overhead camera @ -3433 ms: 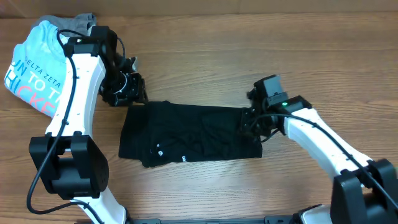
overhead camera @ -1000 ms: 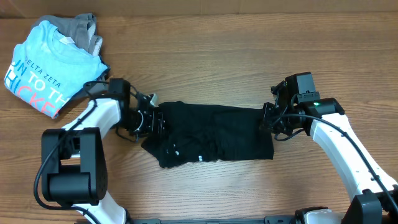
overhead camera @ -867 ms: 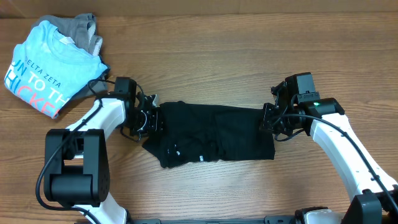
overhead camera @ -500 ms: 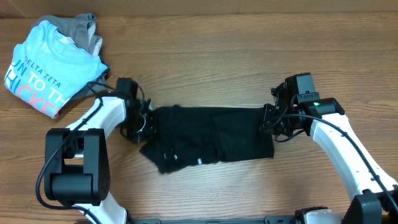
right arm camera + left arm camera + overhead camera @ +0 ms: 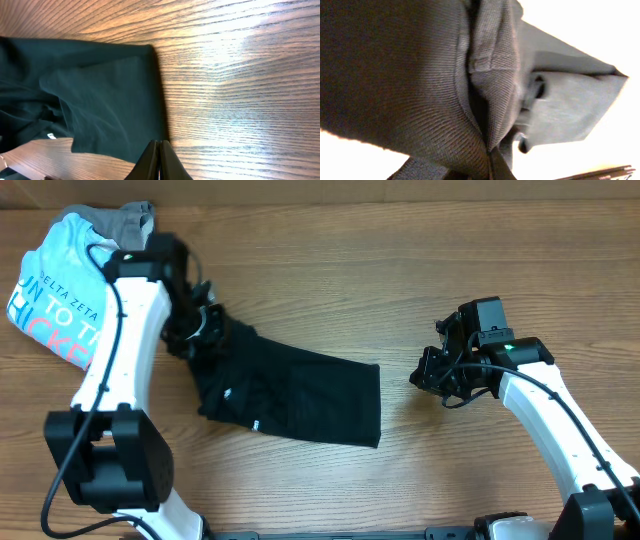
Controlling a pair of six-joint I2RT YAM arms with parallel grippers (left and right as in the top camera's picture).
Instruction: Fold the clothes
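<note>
The black T-shirt point(image 5: 290, 390), the clothes, lies as a folded band slanting down to the right across the middle of the table. My left gripper point(image 5: 205, 328) is shut on its upper left end, and bunched black fabric point(image 5: 420, 75) fills the left wrist view right up to the jaws. My right gripper point(image 5: 425, 375) is shut on nothing and hovers over bare wood a little to the right of the shirt's right edge point(image 5: 155, 90). Its closed fingertips point(image 5: 159, 146) point toward that edge.
A folded light blue T-shirt with lettering point(image 5: 55, 275) lies at the back left corner on top of a grey garment point(image 5: 125, 220), just behind my left arm. Bare wooden table point(image 5: 480, 280) surrounds the black shirt.
My left gripper shut on the shirt's left end and pulled it up and left. The whole shirt slid left, away from the right gripper, which has hardly moved.
</note>
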